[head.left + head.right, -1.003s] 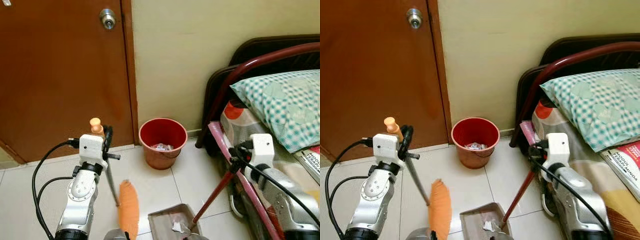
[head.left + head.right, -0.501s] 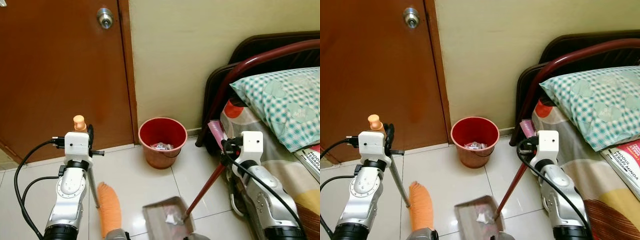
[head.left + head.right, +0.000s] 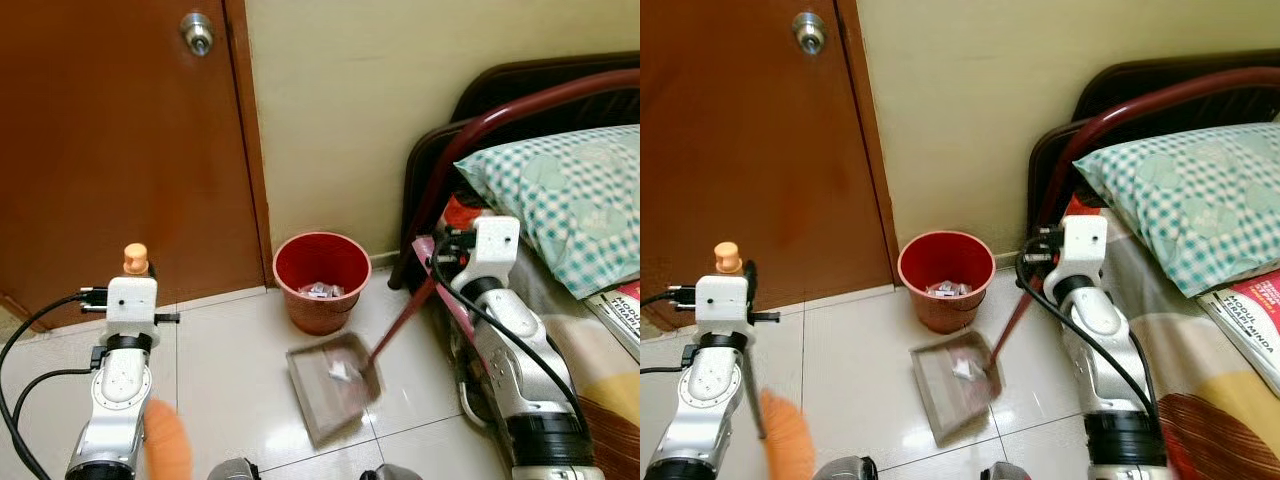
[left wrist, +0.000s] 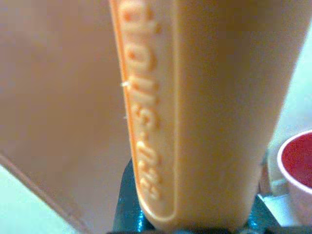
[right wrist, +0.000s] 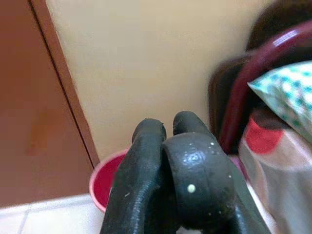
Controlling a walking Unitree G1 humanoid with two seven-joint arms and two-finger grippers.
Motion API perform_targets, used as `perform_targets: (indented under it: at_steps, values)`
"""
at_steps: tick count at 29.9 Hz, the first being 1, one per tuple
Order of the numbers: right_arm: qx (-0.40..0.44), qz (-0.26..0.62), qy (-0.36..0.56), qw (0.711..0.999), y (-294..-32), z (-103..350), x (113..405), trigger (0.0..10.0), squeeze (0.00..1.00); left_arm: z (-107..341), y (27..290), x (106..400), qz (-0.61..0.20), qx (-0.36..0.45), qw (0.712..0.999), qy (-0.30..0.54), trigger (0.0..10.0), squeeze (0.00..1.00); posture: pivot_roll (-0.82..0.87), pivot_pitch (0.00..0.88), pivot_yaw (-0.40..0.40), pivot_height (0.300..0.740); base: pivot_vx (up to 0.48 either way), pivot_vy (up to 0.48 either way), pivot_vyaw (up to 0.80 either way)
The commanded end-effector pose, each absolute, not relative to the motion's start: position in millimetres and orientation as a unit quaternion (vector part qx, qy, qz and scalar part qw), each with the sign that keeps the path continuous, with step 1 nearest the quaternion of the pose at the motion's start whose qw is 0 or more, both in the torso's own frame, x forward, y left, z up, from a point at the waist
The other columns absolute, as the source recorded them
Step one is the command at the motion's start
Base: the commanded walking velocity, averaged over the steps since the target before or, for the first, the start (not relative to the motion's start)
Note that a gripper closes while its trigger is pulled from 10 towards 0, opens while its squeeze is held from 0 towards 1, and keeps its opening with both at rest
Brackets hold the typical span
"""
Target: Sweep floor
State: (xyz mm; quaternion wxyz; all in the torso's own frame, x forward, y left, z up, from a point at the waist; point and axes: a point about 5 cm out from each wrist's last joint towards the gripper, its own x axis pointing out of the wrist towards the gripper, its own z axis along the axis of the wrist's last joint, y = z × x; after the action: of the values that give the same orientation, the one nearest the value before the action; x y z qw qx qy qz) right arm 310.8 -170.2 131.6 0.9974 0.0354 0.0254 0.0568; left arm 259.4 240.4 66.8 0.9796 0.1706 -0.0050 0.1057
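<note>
Bristles of the orange broom (image 3: 166, 448) sat nearest the robot, low by the left arm, with its thin shaft rising to the left hand (image 3: 132, 290) and the orange handle tip showing above it. The left wrist view showed the embossed orange handle (image 4: 195, 112) pressed close against the lens, so that hand was judged clenched on the broom, though its fingers could not be seen directly.

Further out, the grey dustpan (image 3: 333, 386) was held above the tiled floor (image 3: 230, 360) with a scrap of white litter (image 3: 340, 370) in its tray. Its dark red handle (image 3: 400, 320) ran up and to the right to the right hand (image 3: 450, 250), whose black fingers (image 5: 146, 195) appeared closed together around it.

Beyond the dustpan, just ahead and slightly left of it, stood the red bucket (image 3: 322, 280) against the wall, already holding some litter. The pan's long axis pointed roughly toward the bucket, and the right arm was the nearer one. In judgement, the coming move depended on carrying the pan forward along that line and tipping it over the bucket's rim.

A bed with a checked pillow (image 3: 560, 200) lay at the right; the brown door (image 3: 120, 140) stood farthest, at left.
</note>
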Motion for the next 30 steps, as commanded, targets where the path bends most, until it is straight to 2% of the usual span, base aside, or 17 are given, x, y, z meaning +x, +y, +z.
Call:
perform_targets:
  at_steps: [1, 10, 19, 26, 30]
  values:
    - [0.054, 0.053, -0.004, 0.997, -168.3, 144.9, 317.4, 10.0, 0.00, 62.8, 240.2, 257.2, 0.108, 0.177, 0.978, 0.003, 10.0, 0.00, -0.02, 0.067, -0.009, 0.740, 0.000, 0.000, 0.00]
    - [0.099, 0.077, -0.014, 0.992, -142.6, 157.8, 336.6, 10.0, 0.00, 56.0, 228.9, 256.6, 0.107, 0.169, 0.980, 0.008, 10.0, 0.00, -0.01, 0.052, -0.038, 0.740, 0.000, 0.000, 0.00]
    - [0.157, 0.109, -0.048, 0.980, -100.4, 193.1, 362.6, 10.0, 0.00, 56.0, 221.4, 263.1, 0.101, 0.162, 0.982, 0.005, 10.0, 0.00, 0.00, 0.040, -0.048, 0.740, 0.000, 0.000, 0.00]
    - [0.196, 0.098, -0.082, 0.972, -99.0, 225.2, 372.4, 10.0, 0.00, 55.8, 219.9, 263.6, 0.098, 0.161, 0.982, 0.005, 10.0, 0.00, 0.00, 0.038, -0.049, 0.740, 0.000, 0.000, 0.00]
    - [0.211, 0.077, -0.103, 0.969, -110.0, 241.9, 379.3, 10.0, 0.00, 54.9, 219.1, 264.4, 0.096, 0.162, 0.982, 0.006, 10.0, 0.00, 0.00, 0.033, -0.052, 0.740, 0.000, 0.000, 0.00]
